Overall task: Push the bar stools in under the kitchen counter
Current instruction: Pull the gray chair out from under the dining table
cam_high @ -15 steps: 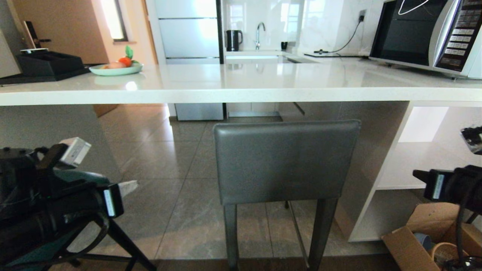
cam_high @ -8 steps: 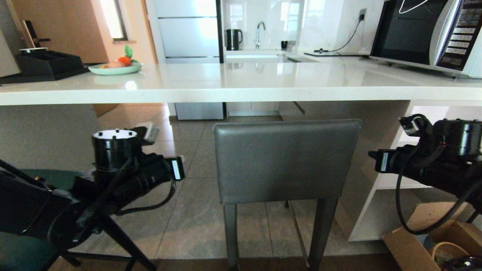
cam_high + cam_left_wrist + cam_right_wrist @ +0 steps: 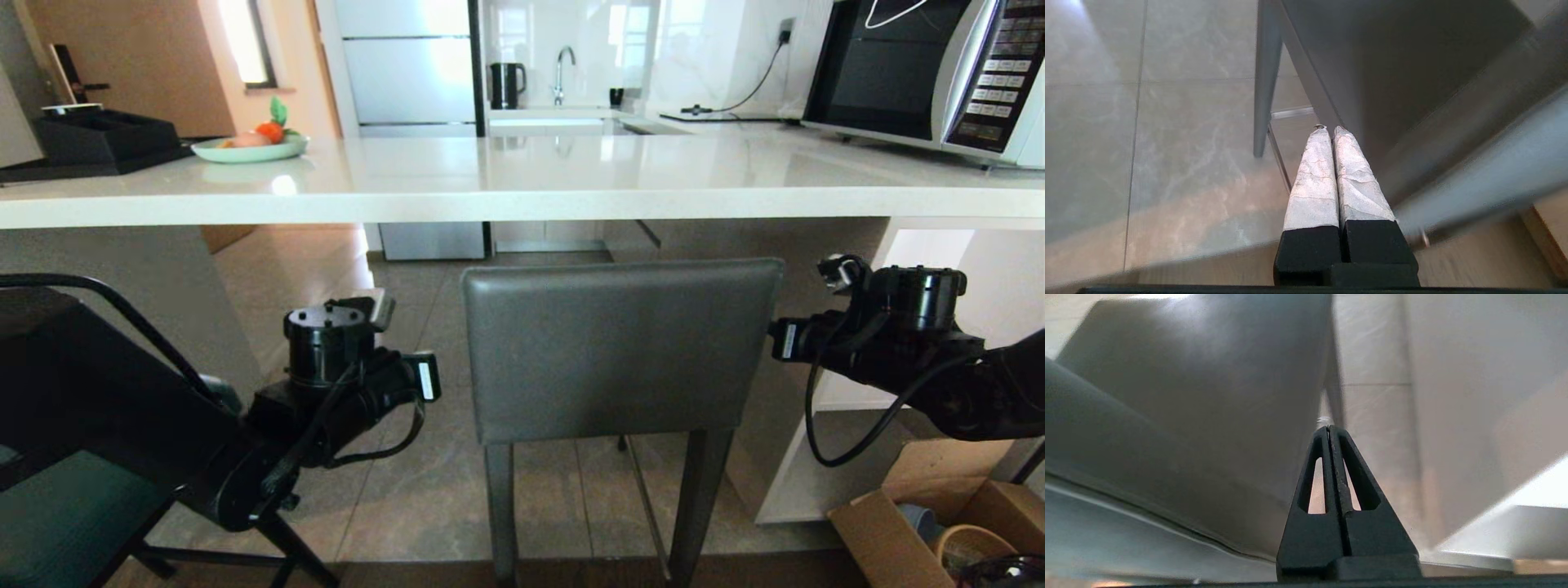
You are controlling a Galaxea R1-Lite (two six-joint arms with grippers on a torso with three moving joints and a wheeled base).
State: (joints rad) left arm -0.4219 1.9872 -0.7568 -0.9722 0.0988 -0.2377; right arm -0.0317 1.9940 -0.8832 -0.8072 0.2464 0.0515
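My left gripper (image 3: 1329, 130) has its fingers pressed together, empty, near the left edge of the grey stool (image 3: 620, 351). My right gripper (image 3: 1328, 428) is closed too, just beside its right edge. The stool stands before the white counter (image 3: 522, 175), back below the slab; a teal stool (image 3: 57, 506) sits far left

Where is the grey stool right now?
The grey stool stands in the middle of the head view, just in front of the white kitchen counter, with the left gripper and right gripper on either side of its back.
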